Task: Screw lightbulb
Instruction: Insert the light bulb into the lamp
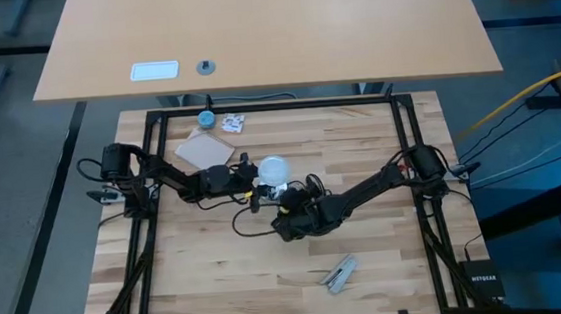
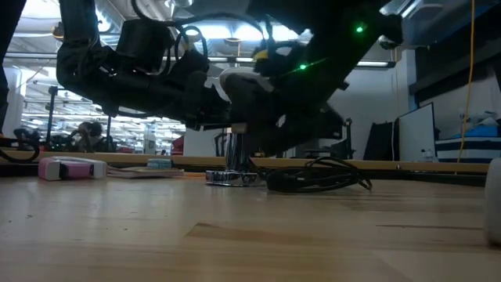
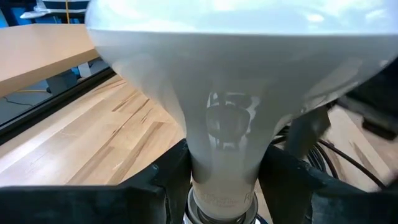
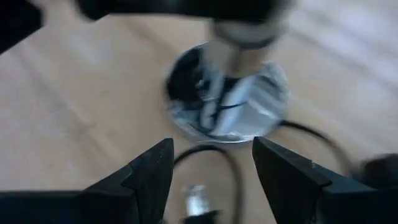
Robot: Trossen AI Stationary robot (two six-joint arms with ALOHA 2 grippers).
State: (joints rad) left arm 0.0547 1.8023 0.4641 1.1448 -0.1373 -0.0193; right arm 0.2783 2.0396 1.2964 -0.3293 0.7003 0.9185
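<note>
The frosted white lightbulb (image 3: 224,68) stands upright with its globe up, near the table's middle (image 1: 273,168). My left gripper (image 1: 253,186) reaches in level from the left and is shut on it. Under the bulb is a shiny silver disc (image 4: 227,102) with an upright post (image 2: 235,149) and a black cord (image 2: 317,182). Whether the bulb's screw end sits in the post, I cannot tell. My right gripper (image 4: 211,180) hovers open just near of the disc (image 1: 281,215), slanting down at it, with nothing between its fingers. My left gripper pinches the bulb's narrow neck (image 3: 221,180), just above the grey screw end (image 3: 221,208), between its two fingers (image 3: 155,186). The fingers come in about level from the table's left. The bulb stands upright in the hold, globe above the fingers.
At the far left of the wooden top lie a blue cap (image 1: 205,118), a crumpled wrapper (image 1: 234,124) and a brown card (image 1: 205,150). A grey clip-like piece (image 1: 340,273) lies near the front. A black frame (image 1: 398,118) rims the work area.
</note>
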